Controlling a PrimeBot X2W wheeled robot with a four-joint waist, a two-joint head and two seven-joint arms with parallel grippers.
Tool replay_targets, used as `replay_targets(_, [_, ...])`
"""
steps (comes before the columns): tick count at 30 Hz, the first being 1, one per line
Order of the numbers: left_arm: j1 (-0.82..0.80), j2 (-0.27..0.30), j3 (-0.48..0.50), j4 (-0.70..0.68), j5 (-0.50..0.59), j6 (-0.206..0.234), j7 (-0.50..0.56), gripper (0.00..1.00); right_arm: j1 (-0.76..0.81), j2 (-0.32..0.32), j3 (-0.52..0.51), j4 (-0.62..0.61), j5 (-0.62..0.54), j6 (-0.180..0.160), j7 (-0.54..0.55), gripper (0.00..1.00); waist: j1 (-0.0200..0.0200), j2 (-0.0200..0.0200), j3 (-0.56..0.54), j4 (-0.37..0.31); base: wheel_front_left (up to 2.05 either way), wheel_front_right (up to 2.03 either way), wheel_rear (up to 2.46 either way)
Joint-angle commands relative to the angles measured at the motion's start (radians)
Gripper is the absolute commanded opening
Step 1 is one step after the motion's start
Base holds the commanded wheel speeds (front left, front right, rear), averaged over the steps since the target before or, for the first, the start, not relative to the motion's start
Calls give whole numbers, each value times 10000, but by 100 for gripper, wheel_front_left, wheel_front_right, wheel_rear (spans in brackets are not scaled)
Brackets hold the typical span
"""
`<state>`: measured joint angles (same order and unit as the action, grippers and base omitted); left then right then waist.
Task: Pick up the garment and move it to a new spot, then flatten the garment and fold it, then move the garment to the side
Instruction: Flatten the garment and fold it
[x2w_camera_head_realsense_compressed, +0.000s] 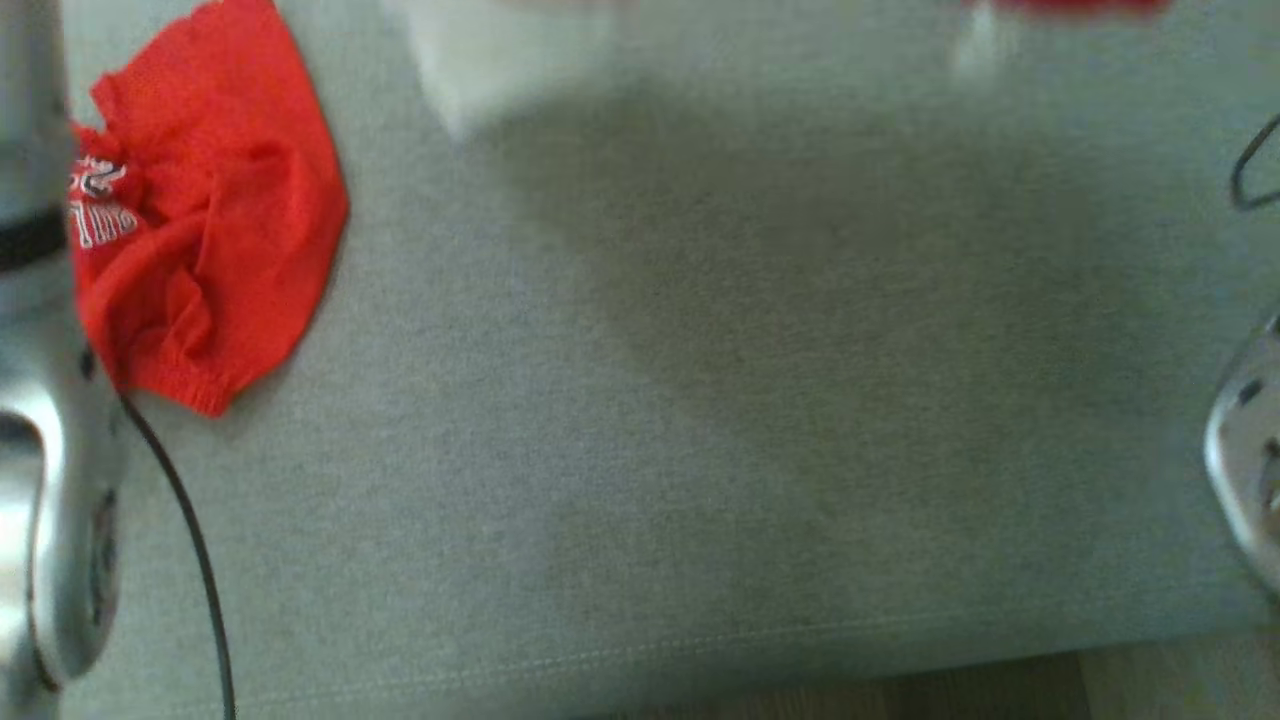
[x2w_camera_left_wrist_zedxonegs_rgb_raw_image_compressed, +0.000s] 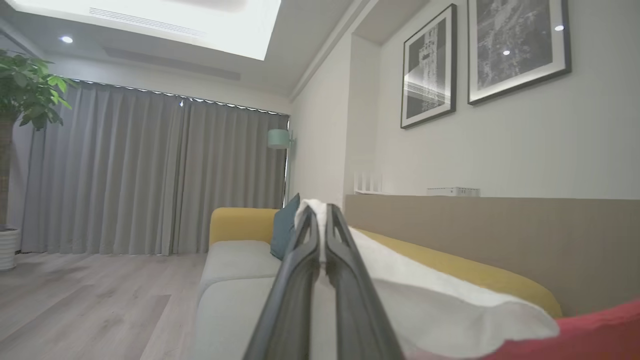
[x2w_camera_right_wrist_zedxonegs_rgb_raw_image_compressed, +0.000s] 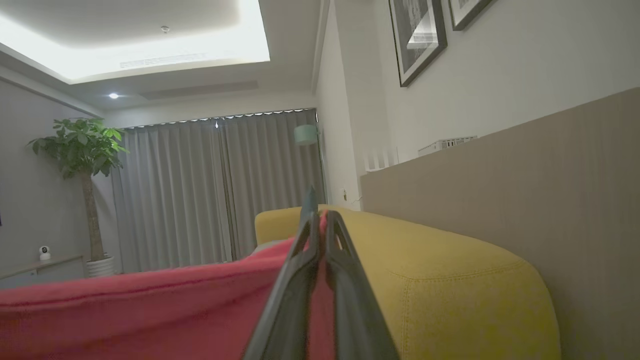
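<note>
The garment (x2w_camera_head_realsense_compressed: 220, 220) is a red piece with white lettering. It lies crumpled on the grey sofa seat (x2w_camera_head_realsense_compressed: 650, 400) at the upper left of the head view, beside my silver left forearm (x2w_camera_head_realsense_compressed: 45, 450), which covers its left edge. My left gripper (x2w_camera_left_wrist_zedxonegs_rgb_raw_image_compressed: 320, 212) is shut with white cloth between its fingers and points along the sofa, up off the seat. My right gripper (x2w_camera_right_wrist_zedxonegs_rgb_raw_image_compressed: 319, 217) is also shut and holds red fabric. Red fabric (x2w_camera_right_wrist_zedxonegs_rgb_raw_image_compressed: 150, 315) spreads low in front of it; I cannot tell whether that is the garment.
A white cloth (x2w_camera_left_wrist_zedxonegs_rgb_raw_image_compressed: 425, 300) hangs from my left gripper in front of the yellow sofa back (x2w_camera_left_wrist_zedxonegs_rgb_raw_image_compressed: 465, 270), with a red fabric edge (x2w_camera_left_wrist_zedxonegs_rgb_raw_image_compressed: 600, 330) beside it. A teal cushion (x2w_camera_left_wrist_zedxonegs_rgb_raw_image_compressed: 284, 230) sits at the far end. My right arm (x2w_camera_head_realsense_compressed: 1250, 470) shows at the right edge. The sofa's front edge (x2w_camera_head_realsense_compressed: 700, 650) meets wood floor.
</note>
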<state>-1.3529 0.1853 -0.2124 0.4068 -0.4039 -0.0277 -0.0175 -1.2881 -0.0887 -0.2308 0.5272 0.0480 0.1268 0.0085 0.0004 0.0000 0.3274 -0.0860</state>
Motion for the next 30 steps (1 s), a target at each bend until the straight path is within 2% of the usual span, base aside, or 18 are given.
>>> replay_targets(1, [-657, 372, 297, -99, 92, -17, -185, 0, -629, 31, 27, -66, -86, 39, -273, 0, -4, 0, 406, 234, 0, 0, 0])
replay_targets(6, [-1190, 101, 193, 1132, 31, -278, -1004, 0, -1461, -105, -287, 1710, -284, 39, -1636, 0, -4, 0, 723, 506, 0, 0, 0])
replay_targets(12, [-523, -231, -359, 2090, -15, -663, -1586, 0, -1006, -370, -375, 3370, -138, 39, -2299, 0, -4, 0, 1034, 786, 0, 0, 0])
replay_targets(21, [1927, -124, -1167, 2863, -72, -930, -2126, 0, 849, -756, 456, 5414, 709, 39, -2137, 0, -4, 0, 550, 943, 0, 0, 0])
replay_targets(30, [4789, 427, -1915, 2837, -313, -1009, -2228, 0, 2774, -1182, 1883, 6158, 1894, 39, -1581, 0, -4, 0, -710, 991, 0, 0, 0])
